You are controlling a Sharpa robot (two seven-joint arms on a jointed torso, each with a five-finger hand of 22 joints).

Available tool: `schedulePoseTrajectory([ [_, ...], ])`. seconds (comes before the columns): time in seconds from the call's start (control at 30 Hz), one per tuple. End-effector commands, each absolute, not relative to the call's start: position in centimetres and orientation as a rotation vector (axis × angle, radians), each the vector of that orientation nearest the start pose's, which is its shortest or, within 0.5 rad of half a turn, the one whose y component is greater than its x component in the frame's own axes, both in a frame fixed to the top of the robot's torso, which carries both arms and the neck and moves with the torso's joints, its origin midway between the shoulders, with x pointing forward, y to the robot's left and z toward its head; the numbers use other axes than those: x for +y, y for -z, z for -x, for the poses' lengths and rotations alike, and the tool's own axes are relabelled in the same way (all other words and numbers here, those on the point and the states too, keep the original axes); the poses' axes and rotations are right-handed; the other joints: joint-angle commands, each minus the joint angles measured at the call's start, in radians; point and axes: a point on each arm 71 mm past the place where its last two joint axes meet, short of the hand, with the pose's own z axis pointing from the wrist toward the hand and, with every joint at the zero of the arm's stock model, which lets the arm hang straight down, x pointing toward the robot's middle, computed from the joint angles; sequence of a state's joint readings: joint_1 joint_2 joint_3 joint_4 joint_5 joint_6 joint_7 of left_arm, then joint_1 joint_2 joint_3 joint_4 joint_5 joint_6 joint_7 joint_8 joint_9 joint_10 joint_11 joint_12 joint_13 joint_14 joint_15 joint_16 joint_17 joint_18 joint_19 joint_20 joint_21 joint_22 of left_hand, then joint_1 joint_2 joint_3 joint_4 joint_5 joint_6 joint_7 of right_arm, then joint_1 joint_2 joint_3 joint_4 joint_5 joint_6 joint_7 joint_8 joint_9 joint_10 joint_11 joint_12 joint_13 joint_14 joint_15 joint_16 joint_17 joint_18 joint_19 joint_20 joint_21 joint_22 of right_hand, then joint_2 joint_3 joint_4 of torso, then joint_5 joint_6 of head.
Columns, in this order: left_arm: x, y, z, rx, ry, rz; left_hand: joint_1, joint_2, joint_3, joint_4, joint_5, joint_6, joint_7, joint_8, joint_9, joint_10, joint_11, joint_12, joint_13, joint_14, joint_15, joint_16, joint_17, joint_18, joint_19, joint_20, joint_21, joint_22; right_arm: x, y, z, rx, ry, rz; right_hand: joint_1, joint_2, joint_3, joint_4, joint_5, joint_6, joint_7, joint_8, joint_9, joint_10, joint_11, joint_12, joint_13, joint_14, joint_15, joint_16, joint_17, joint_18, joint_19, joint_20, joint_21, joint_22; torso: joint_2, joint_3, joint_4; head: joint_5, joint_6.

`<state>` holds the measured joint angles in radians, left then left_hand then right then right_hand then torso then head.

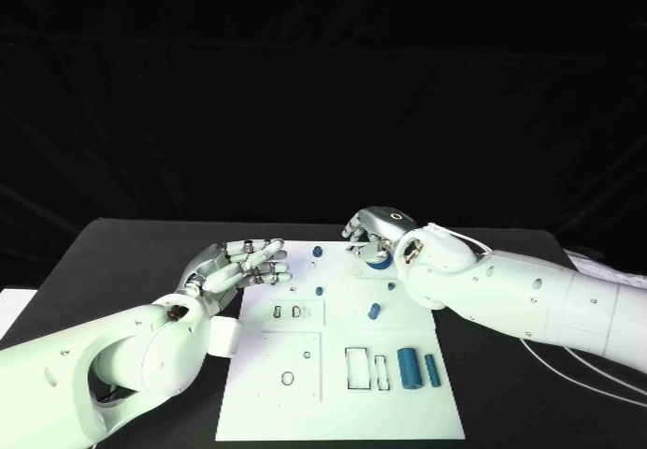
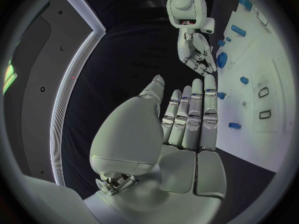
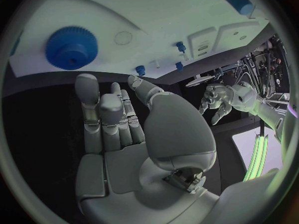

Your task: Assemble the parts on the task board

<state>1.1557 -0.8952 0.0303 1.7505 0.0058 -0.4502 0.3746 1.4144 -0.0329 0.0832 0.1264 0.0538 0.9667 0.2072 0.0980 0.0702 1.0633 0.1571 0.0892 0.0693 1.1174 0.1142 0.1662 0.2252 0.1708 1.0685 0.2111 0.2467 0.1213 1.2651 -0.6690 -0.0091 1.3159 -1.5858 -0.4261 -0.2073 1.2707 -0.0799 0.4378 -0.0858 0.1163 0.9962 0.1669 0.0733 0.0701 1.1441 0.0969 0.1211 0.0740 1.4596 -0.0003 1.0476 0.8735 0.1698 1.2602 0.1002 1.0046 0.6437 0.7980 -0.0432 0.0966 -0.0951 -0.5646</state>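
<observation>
The left hand [image 1: 240, 265] is raised above the board's [image 1: 270, 393] left edge, about nine o'clock, fingers straight, side by side, holding nothing. The right hand [image 1: 378, 234] is hovering at the board's far end, twelve o'clock, fingers loosely bent and empty. The blue gear [image 3: 72, 47] is lying flat on the board just past its fingertips. I think it should come down slowly and pinch the gear by its rim.
</observation>
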Motion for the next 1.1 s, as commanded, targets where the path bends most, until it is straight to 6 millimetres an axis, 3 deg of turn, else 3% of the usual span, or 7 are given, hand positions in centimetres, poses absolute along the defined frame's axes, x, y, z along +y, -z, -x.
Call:
schedulePoseTrajectory([
  [0.03, 17.4, 15.5, -44.8, 1.408, 1.639, 1.151, 0.005, 0.006, 0.001, -0.006, -0.003, 0.004, 0.005, -0.004, -0.001, 0.003, 0.003, -0.005, 0.000, -0.001, -0.004, -0.006, 0.001, 0.009, 0.001, 0.001, -0.005, 0.000, -19.4, 14.2, -53.6, 1.539, -0.530, 0.014, -0.036, -0.033, -0.022, 0.021, 0.052, 0.000, 0.000, -0.004, -0.002, 0.078, -0.014, 0.032, 0.016, 0.032, -0.006, 0.057, 0.064, -0.018, 0.028, -0.005, 0.041, 0.057, -0.006, 0.0037, -0.0126, 0.006, 0.005],
  [0.17, 17.4, 15.5, -44.8, 1.409, 1.645, 1.151, 0.006, 0.007, 0.002, -0.008, -0.003, 0.004, 0.004, -0.004, -0.001, 0.004, 0.002, -0.005, 0.000, 0.000, -0.005, -0.005, 0.002, 0.009, 0.003, 0.001, -0.004, 0.000, -21.5, 14.3, -53.3, 1.647, -0.512, -0.052, -0.070, -0.079, -0.091, 0.042, 0.099, -0.001, -0.033, -0.002, -0.001, 0.266, -0.056, 0.163, 0.101, 0.067, -0.038, 0.211, 0.249, -0.059, 0.124, -0.032, 0.209, 0.307, -0.009, 0.0080, -0.0185, 0.002, 0.006],
  [0.23, 17.3, 15.5, -44.8, 1.411, 1.649, 1.151, 0.006, 0.007, 0.002, -0.009, -0.003, 0.005, 0.003, -0.004, -0.001, 0.005, 0.002, -0.005, 0.000, 0.001, -0.005, -0.005, 0.003, 0.009, 0.003, 0.000, -0.004, 0.000, -22.1, 14.4, -53.2, 1.679, -0.491, -0.062, -0.074, -0.082, -0.120, 0.052, 0.104, -0.001, -0.041, -0.001, -0.001, 0.280, -0.064, 0.222, 0.157, 0.071, -0.047, 0.250, 0.293, -0.071, 0.148, -0.045, 0.257, 0.377, -0.009, 0.0096, -0.0202, 0.004, 0.010],
  [0.27, 17.2, 15.5, -44.8, 1.413, 1.652, 1.151, 0.006, 0.007, 0.002, -0.009, -0.003, 0.005, 0.003, -0.004, -0.001, 0.005, 0.002, -0.005, 0.000, 0.001, -0.005, -0.005, 0.003, 0.009, 0.003, 0.000, -0.004, 0.000, -22.4, 14.5, -53.2, 1.692, -0.475, -0.063, -0.052, -0.072, -0.156, 0.060, 0.112, -0.004, -0.043, -0.001, -0.001, 0.221, -0.069, 0.320, 0.276, 0.066, -0.055, 0.279, 0.322, -0.079, 0.154, -0.047, 0.288, 0.414, -0.009, 0.0114, -0.0214, 0.006, 0.009],
  [0.3, 17.2, 15.5, -44.8, 1.413, 1.653, 1.151, 0.006, 0.007, 0.002, -0.009, -0.003, 0.005, 0.003, -0.004, -0.001, 0.005, 0.002, -0.005, 0.000, 0.001, -0.005, -0.005, 0.003, 0.009, 0.003, 0.000, -0.004, 0.000, -22.6, 14.5, -53.2, 1.698, -0.464, -0.065, -0.046, -0.066, -0.176, 0.069, 0.110, -0.008, -0.049, -0.002, -0.002, 0.211, -0.058, 0.421, 0.386, 0.064, -0.046, 0.291, 0.334, -0.077, 0.153, -0.052, 0.298, 0.429, -0.009, 0.0124, -0.0218, 0.006, 0.009],
  [0.47, 17.1, 15.5, -44.8, 1.416, 1.657, 1.151, 0.006, 0.007, 0.002, -0.009, -0.003, 0.005, 0.003, -0.004, -0.001, 0.005, 0.002, -0.005, 0.000, 0.001, -0.005, -0.005, 0.003, 0.009, 0.003, 0.000, -0.004, 0.000, -23.4, 14.8, -53.5, 1.706, -0.424, -0.085, -0.029, -0.051, -0.226, 0.098, 0.112, -0.018, -0.038, -0.001, -0.002, 0.165, -0.058, 0.693, 0.703, 0.064, -0.038, 0.333, 0.383, -0.084, 0.154, -0.041, 0.329, 0.472, -0.010, 0.0154, -0.0239, 0.001, 0.006],
  [1.1, 17.2, 15.6, -44.9, 1.419, 1.654, 1.153, 0.006, 0.007, 0.002, -0.009, -0.003, 0.005, 0.003, -0.004, -0.001, 0.005, 0.002, -0.005, 0.000, 0.001, -0.005, -0.005, 0.003, 0.009, 0.003, 0.000, -0.004, 0.000, -23.2, 15.9, -54.2, 1.710, -0.371, -0.096, 0.002, -0.031, -0.252, 0.118, 0.110, -0.022, -0.031, 0.004, -0.001, 0.182, -0.054, 0.870, 0.920, 0.072, -0.035, 0.381, 0.447, -0.094, 0.169, -0.034, 0.371, 0.538, -0.009, 0.0130, -0.0208, -0.006, -0.001],
])
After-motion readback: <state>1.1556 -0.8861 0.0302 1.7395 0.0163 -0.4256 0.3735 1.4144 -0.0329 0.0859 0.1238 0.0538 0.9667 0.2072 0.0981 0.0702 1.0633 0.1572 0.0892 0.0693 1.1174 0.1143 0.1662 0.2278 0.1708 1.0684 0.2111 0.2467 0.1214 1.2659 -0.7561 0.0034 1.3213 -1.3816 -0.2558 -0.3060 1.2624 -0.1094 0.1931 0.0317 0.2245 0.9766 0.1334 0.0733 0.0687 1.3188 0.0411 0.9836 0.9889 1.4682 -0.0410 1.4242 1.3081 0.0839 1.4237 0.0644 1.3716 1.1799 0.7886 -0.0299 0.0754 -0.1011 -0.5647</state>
